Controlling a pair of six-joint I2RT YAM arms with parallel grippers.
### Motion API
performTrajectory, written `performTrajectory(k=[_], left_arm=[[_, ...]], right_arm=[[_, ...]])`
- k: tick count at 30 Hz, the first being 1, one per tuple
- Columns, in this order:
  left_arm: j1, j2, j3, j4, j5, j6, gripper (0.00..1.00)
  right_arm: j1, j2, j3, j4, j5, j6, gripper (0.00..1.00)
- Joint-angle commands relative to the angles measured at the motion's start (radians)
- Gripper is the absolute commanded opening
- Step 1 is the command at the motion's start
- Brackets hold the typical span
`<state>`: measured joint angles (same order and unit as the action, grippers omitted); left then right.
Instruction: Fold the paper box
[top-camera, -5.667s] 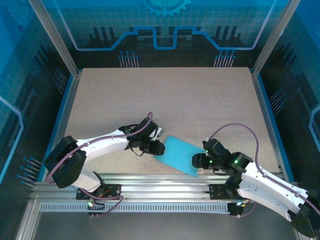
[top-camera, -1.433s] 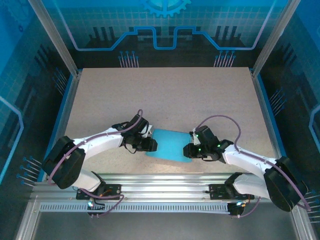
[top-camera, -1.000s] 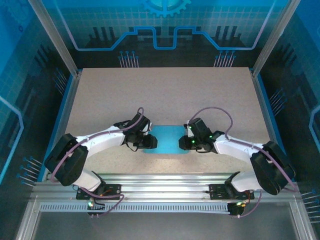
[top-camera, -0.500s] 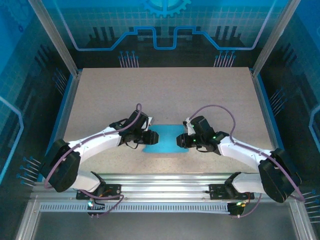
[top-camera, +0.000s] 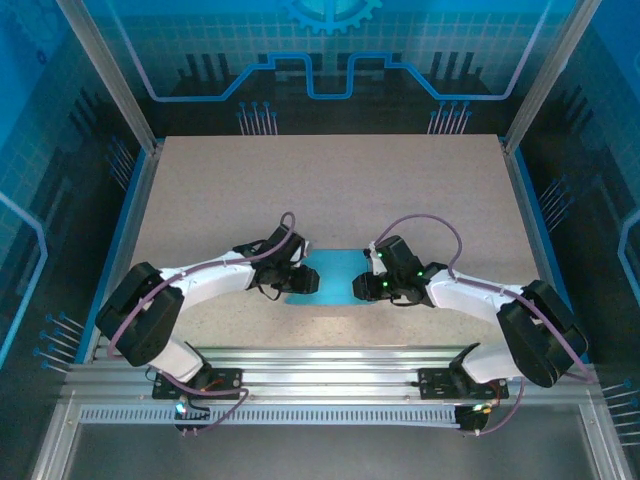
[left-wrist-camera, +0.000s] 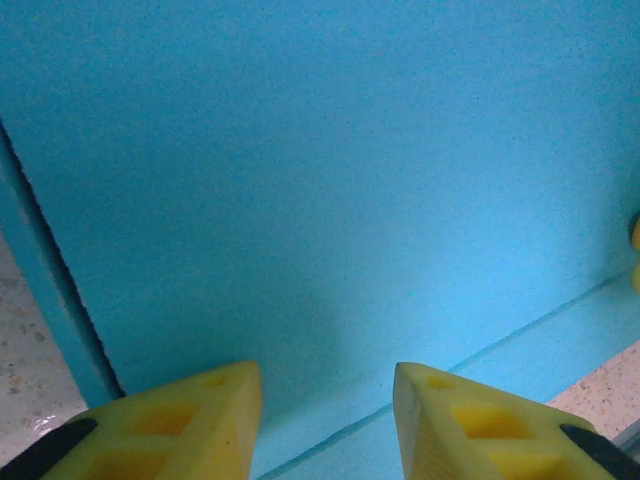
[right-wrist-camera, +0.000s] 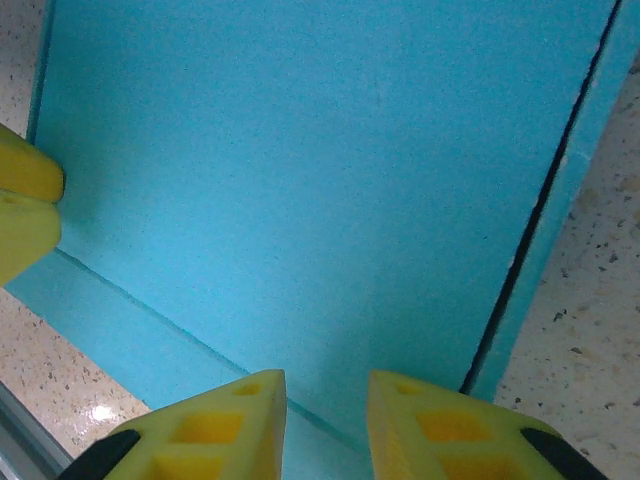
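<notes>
We are seeing paper box (top-camera: 335, 275) lying flat, blue face up, on speckled beige table (top-camera: 330, 190) near front rail (top-camera: 330, 358), between left gripper (top-camera: 312, 282) and right gripper (top-camera: 357, 288); both part-spread, pinching nothing. Blue-patterned panels (top-camera: 330, 60) enclosing table.

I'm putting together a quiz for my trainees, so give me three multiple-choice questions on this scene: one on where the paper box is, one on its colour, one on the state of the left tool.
1. Where on the table does the paper box lie?
A) at the far edge
B) between the left tool and the right tool
C) in the far right corner

2. What colour is its showing face?
A) red
B) white
C) blue

3. How do the left tool's fingers stand?
A) apart
B) pressed together
C) clamped on a cup

Answers:
1 B, the top view shows a tool at each end of the box.
2 C, every view shows blue card.
3 A, the left wrist view shows blue card in the gap between them.
</notes>
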<state>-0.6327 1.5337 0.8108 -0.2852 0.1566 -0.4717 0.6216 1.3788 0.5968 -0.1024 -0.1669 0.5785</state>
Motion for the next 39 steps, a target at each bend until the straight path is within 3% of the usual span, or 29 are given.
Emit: performTrajectory(k=[1,4,10,14,15,19,20,23,29,39], left_arm=[[-0.014,0.026,-0.002,-0.004,-0.026,-0.002,0.41],[-0.020,-0.003,-0.006,0.004,-0.025,0.001,0.41],[-0.020,-0.137,-0.006,-0.021,-0.039,0.028,0.46],[-0.019,-0.208,-0.012,-0.064,-0.069,0.040,0.56],[-0.019,-0.229,-0.020,-0.069,-0.075,0.042,0.60],[-0.011,-0.306,-0.074,-0.057,-0.077,0.027,0.95],[-0.009,-0.318,-0.085,-0.057,-0.075,0.023,0.99],[-0.008,-0.354,-0.115,-0.055,-0.064,-0.004,0.99],[-0.003,-0.384,-0.188,0.024,-0.051,-0.048,0.99],[0.006,-0.305,-0.167,0.039,-0.004,-0.109,0.99]], right_arm=[[0.015,0.023,-0.012,-0.027,0.050,0.000,0.30],[0.020,-0.002,0.003,-0.049,0.063,-0.008,0.30],[0.019,-0.129,0.003,-0.063,0.051,-0.015,0.49],[0.002,-0.196,0.012,-0.102,0.034,-0.014,0.83],[-0.006,-0.211,0.015,-0.110,0.029,-0.007,0.99],[-0.011,-0.271,0.012,-0.134,0.075,0.022,1.00],[-0.012,-0.284,0.002,-0.121,0.080,0.012,1.00],[-0.010,-0.335,-0.053,-0.034,0.055,-0.043,1.00],[-0.012,-0.341,-0.034,-0.106,0.074,-0.034,1.00],[-0.025,-0.191,-0.059,-0.019,-0.027,0.041,1.00]])
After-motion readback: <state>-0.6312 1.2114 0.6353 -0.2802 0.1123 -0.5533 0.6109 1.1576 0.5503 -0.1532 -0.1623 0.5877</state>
